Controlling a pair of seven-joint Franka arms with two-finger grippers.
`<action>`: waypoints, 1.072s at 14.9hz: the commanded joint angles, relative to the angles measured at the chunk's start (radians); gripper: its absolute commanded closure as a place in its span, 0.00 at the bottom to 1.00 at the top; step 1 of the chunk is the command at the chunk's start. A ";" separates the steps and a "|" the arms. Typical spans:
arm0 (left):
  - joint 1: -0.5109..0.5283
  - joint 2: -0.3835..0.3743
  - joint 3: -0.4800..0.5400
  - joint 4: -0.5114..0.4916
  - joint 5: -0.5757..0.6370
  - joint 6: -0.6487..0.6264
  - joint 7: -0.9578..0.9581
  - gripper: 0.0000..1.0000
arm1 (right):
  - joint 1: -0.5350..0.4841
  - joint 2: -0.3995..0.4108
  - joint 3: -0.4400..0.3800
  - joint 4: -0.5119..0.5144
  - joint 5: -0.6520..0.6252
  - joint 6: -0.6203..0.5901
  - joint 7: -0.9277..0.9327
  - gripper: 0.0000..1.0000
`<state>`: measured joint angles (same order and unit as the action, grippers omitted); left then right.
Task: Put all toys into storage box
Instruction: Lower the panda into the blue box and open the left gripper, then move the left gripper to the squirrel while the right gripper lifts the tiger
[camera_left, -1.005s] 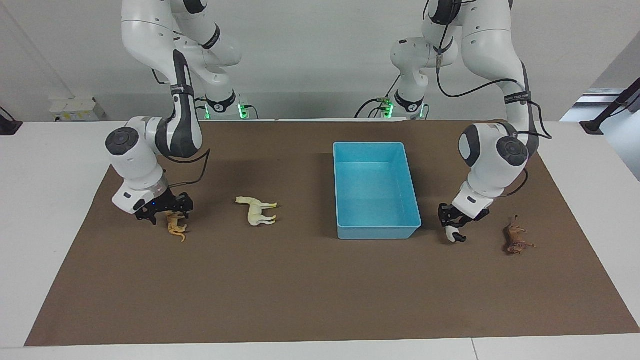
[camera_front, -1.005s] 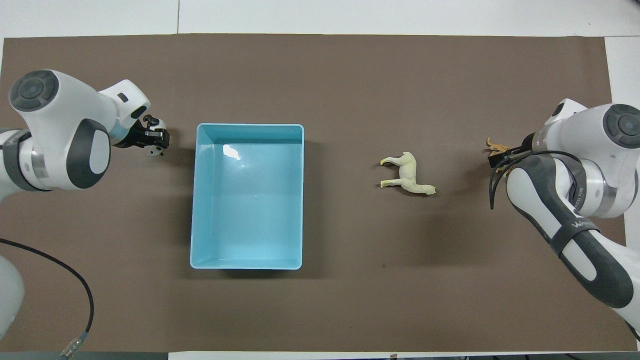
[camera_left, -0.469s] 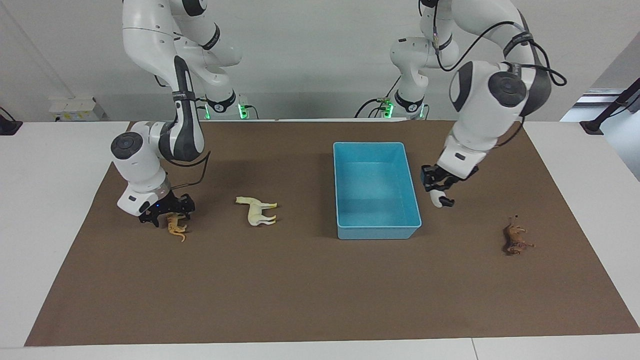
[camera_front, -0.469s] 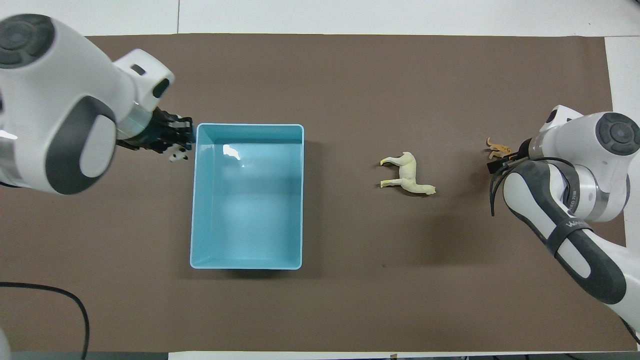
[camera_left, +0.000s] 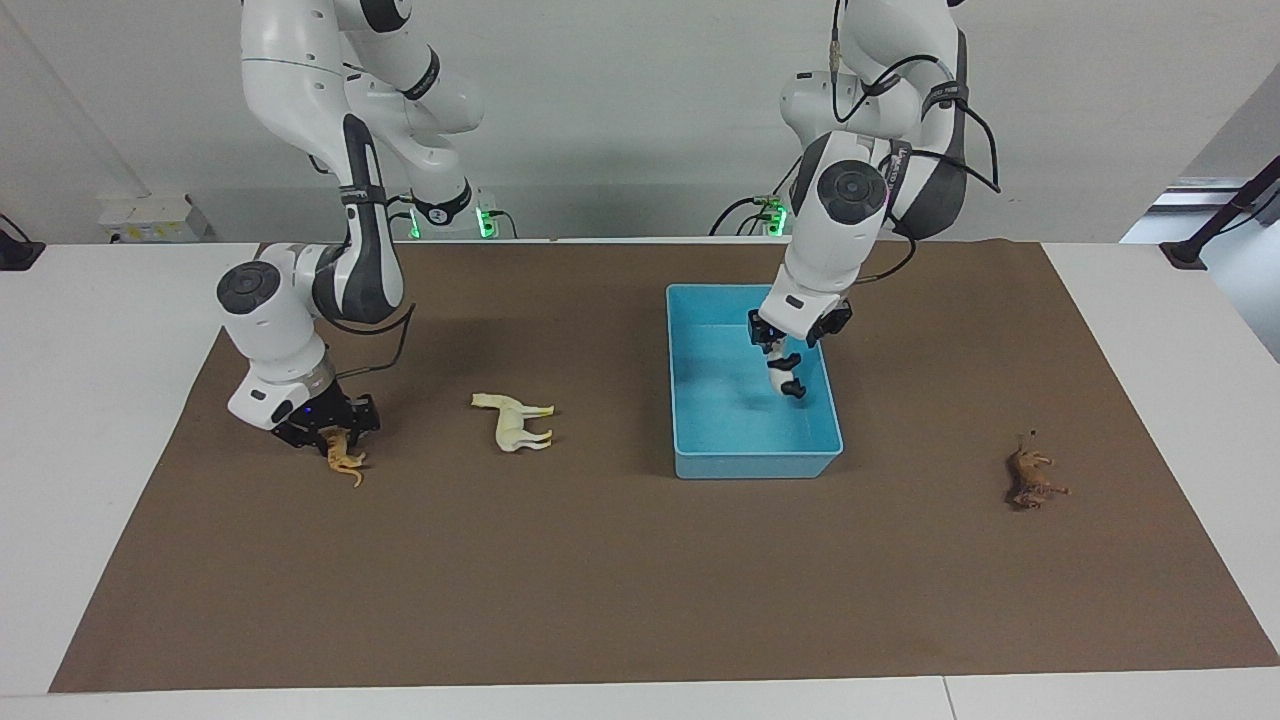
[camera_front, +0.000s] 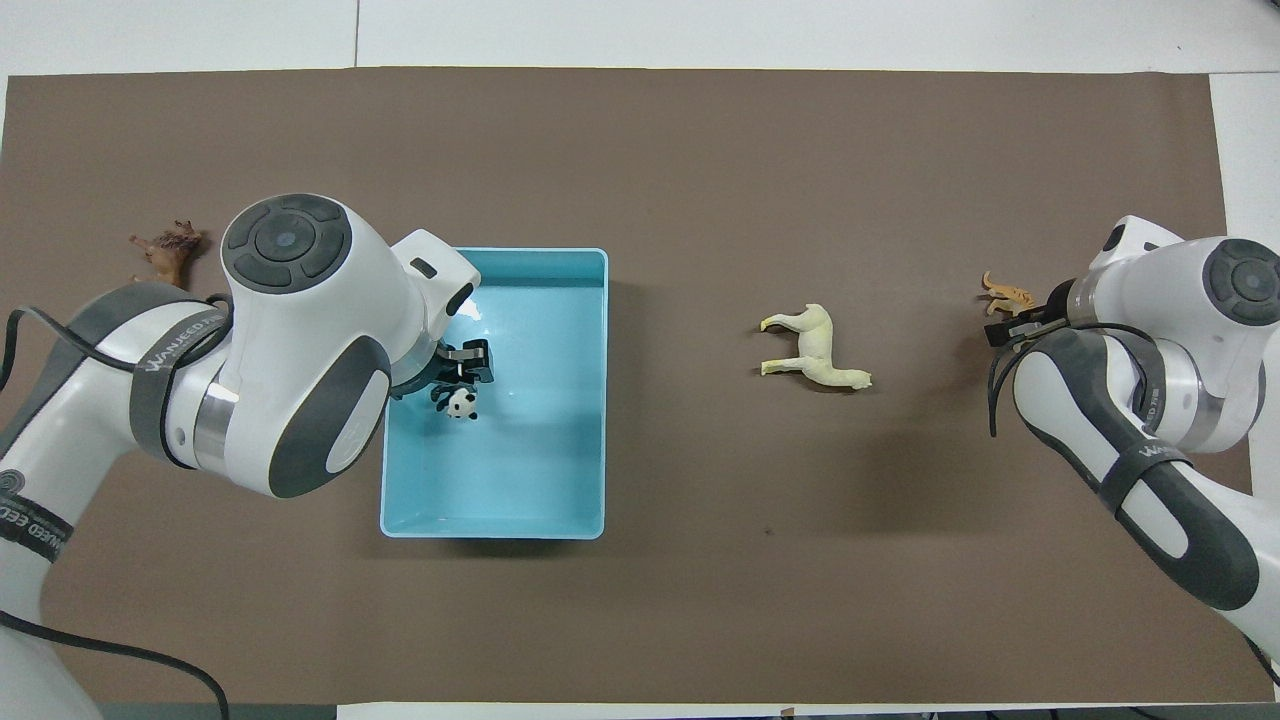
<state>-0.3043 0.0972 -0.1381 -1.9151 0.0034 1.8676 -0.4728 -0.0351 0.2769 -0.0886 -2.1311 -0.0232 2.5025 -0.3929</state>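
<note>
The light blue storage box (camera_left: 756, 466) stands mid-table; it also shows in the overhead view (camera_front: 500, 528). My left gripper (camera_left: 783, 345) is opening and letting the black-and-white panda (camera_left: 788, 377) go over the box's inside, above the floor (camera_front: 460, 403). My right gripper (camera_left: 325, 432) is down at the orange tiger (camera_left: 345, 458) (camera_front: 1005, 296), which lies on the mat toward the right arm's end. The cream-white horse (camera_left: 515, 421) lies on its side between the tiger and the box. The brown lion (camera_left: 1035, 478) (camera_front: 165, 250) lies toward the left arm's end.
A brown mat (camera_left: 620, 590) covers most of the white table (camera_left: 90, 330). The box holds nothing on its floor. The left arm's bulk hangs over the box's edge toward the left arm's end in the overhead view.
The left gripper has lifted the panda off the mat beside the box and carried it over the box's wall to above its inside. The right gripper has settled lower at the tiger.
</note>
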 joint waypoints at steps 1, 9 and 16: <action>-0.015 -0.040 0.015 -0.024 0.001 0.025 0.009 0.00 | -0.011 -0.008 0.009 -0.033 0.014 0.022 -0.015 1.00; 0.373 0.121 0.038 0.155 0.030 0.226 0.598 0.00 | 0.003 -0.033 0.009 0.127 0.014 -0.169 -0.006 1.00; 0.553 0.398 0.040 0.323 0.070 0.465 0.796 0.00 | 0.203 -0.070 0.016 0.561 0.017 -0.643 0.373 1.00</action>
<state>0.2083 0.4198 -0.0841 -1.6335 0.0480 2.2520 0.2977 0.0557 0.1841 -0.0803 -1.7402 -0.0181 1.9984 -0.2332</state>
